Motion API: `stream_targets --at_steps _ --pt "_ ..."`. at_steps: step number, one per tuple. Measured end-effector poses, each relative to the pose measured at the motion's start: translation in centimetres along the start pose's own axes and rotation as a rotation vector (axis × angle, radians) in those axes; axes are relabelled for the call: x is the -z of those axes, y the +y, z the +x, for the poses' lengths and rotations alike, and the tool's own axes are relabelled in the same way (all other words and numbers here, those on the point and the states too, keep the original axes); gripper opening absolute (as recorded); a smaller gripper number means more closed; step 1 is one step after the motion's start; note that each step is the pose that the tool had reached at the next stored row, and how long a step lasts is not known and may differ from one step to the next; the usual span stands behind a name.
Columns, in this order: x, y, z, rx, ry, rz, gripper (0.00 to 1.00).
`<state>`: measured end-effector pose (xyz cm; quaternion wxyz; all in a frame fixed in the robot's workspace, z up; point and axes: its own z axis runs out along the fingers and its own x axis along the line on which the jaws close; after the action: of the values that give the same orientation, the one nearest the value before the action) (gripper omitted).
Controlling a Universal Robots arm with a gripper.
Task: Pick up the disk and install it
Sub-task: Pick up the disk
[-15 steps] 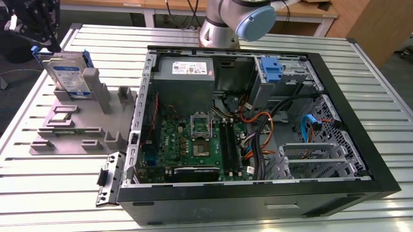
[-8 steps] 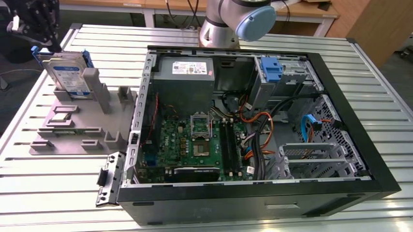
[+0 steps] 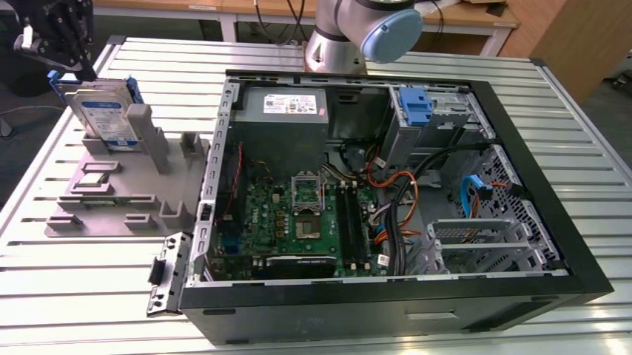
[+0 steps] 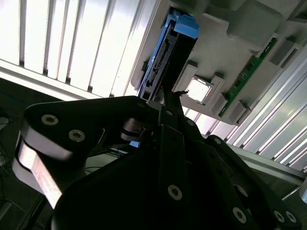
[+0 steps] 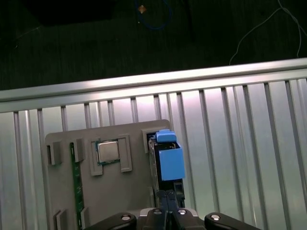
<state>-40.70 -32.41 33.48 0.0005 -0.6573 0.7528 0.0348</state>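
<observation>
Upright, the disk stands in the grey holder, ten o'clock from the computer case.
Long axis vertical, label toward the camera; the gripper hangs at its top edge, not grasping it.

Exterior view high, both wrist views close — sharing disk

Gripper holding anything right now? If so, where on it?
No. The gripper is at the top edge of the disk, which stands upright in the grey holder; the gripper has no hold on it.
</observation>
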Motion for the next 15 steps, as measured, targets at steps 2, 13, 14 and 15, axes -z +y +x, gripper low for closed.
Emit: stream_targets --at_steps 2,13,14,15 --pt "-0.06 -0.07 -0.02 0.000 -0.0002 0.0004 0.10" --pt "-0.08 -0.23 -0.07 0.000 -0.0002 0.0003 0.17" --pt "-0.08 -0.24 -0.07 0.000 -0.0002 0.0004 0.23" --pt "-0.08 -0.24 -0.07 0.000 -0.0001 0.0003 0.23"
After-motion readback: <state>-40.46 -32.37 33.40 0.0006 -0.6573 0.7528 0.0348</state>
